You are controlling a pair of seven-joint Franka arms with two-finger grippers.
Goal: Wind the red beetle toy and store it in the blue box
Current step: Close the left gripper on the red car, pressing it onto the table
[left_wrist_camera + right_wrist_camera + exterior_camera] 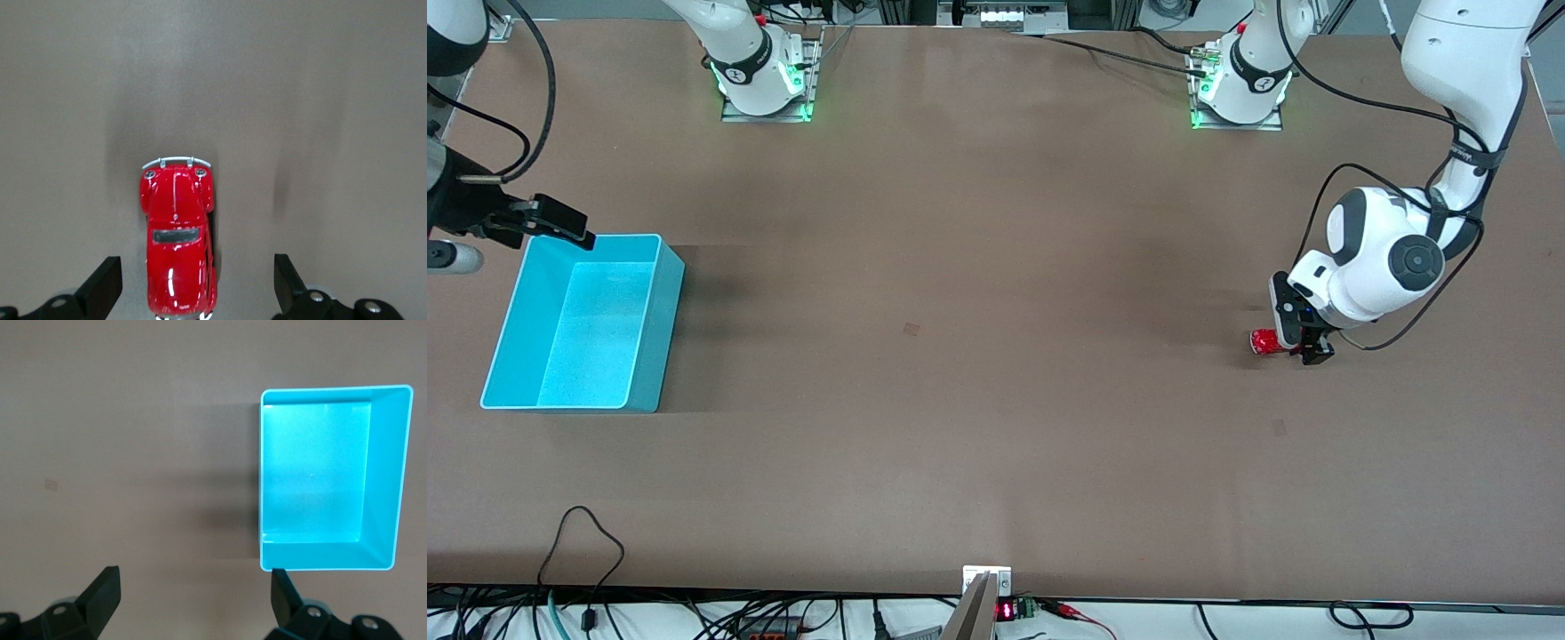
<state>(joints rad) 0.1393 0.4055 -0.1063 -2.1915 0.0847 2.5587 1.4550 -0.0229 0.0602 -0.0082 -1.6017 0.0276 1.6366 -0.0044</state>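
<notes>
red beetle toy [177, 240] sits on the worktop [978, 356] at the left arm's end, between the open fingers of the left hand [1303, 342]. prob light, stiff, glossy & slippery: grip low across its flanks. right hand [560, 222], open, hangs over blue box [649, 356] rim.

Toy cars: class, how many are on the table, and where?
1. The red beetle toy sits on the table toward the left arm's end, between the open fingers of the left end effector. The blue box looks empty.
</notes>
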